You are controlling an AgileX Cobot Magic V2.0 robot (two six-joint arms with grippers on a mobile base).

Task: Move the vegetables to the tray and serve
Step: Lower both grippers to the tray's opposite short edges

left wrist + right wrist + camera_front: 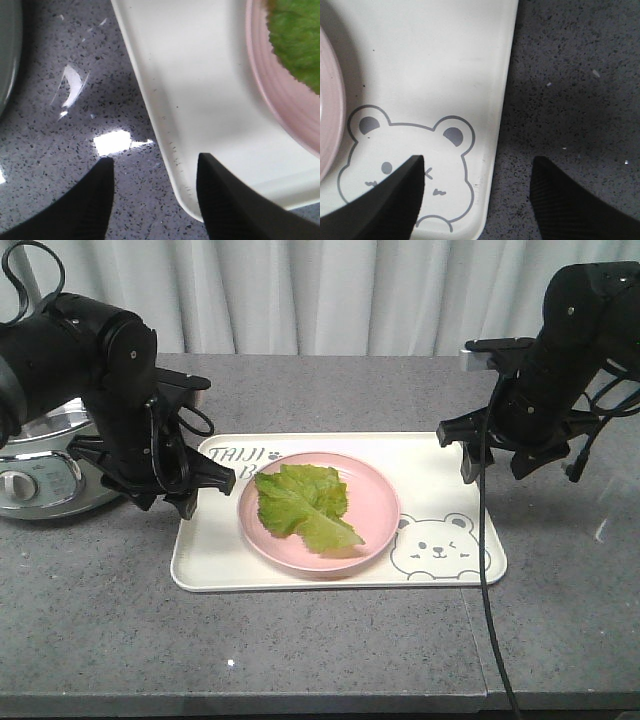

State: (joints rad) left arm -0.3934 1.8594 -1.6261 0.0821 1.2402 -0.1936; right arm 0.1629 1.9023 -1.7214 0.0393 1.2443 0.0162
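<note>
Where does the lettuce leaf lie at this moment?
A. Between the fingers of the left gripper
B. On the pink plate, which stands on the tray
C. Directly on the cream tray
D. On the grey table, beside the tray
B: the lettuce leaf rests on the pink plate, and this plate stands on the tray.

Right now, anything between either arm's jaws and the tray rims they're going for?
Nothing visible. Left jaws are open astride the left rim of the tray, right jaws open astride its right rim; only bare tray and countertop show between them. The pink plate with lettuce sits inboard, clear of both.
</note>
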